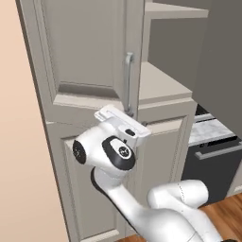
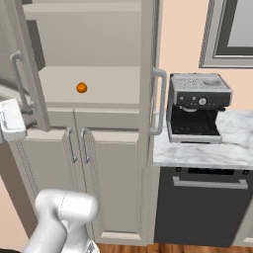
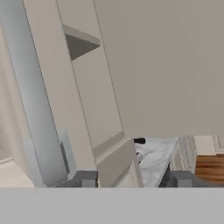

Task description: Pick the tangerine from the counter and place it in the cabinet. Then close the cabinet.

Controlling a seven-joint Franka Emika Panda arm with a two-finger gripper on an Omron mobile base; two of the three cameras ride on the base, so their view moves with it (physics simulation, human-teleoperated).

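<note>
The tangerine (image 2: 81, 88), small and bright orange, sits on the lower shelf inside the cabinet (image 2: 99, 79). The cabinet's left door (image 1: 85, 52) is swung partway across the opening, and its right door (image 2: 149, 59) stands open, edge-on. My gripper (image 1: 128, 113) is at the lower end of the left door's grey bar handle (image 1: 128, 78). In the hand view the fingertips (image 3: 83, 178) stand apart, the gripper (image 3: 131, 179) is open, and the handle (image 3: 33, 109) runs just left of them. Nothing is held. The counter (image 2: 207, 148) lies to the right.
A silver coffee machine (image 2: 197, 106) stands on the counter beside the cabinet, above a dark dishwasher front (image 2: 202, 202). The lower double doors (image 2: 76, 163) are closed. The open right door's handle (image 2: 159, 101) juts out next to the coffee machine. A peach wall (image 1: 19, 165) borders the left.
</note>
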